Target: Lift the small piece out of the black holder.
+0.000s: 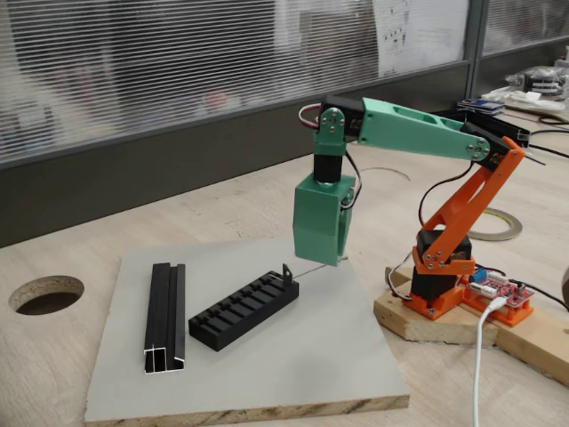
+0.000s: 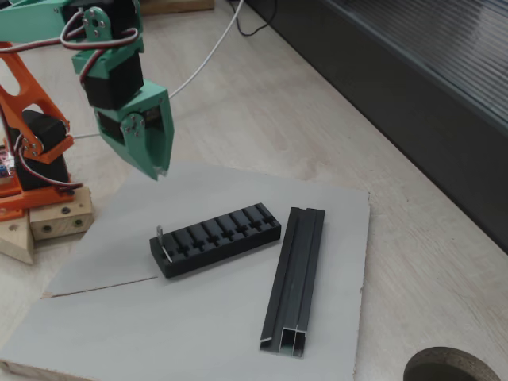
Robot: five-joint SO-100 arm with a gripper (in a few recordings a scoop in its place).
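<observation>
Hovering empty with jaws together, the gripper point(image 2: 159, 168) should open, then descend squarely over the bracket point(image 2: 161, 243) at the holder's point(image 2: 218, 238) end.

Tabletop point(image 1: 222, 196) — pale wood, round hole point(image 1: 46, 294) cut through | grey board point(image 1: 293, 356) flat on it | on the board: black holder point(image 1: 244, 311) and black channel rail point(image 1: 166, 317) — side by side, apart | arm's wooden base block point(image 1: 427, 320) beside the board
</observation>
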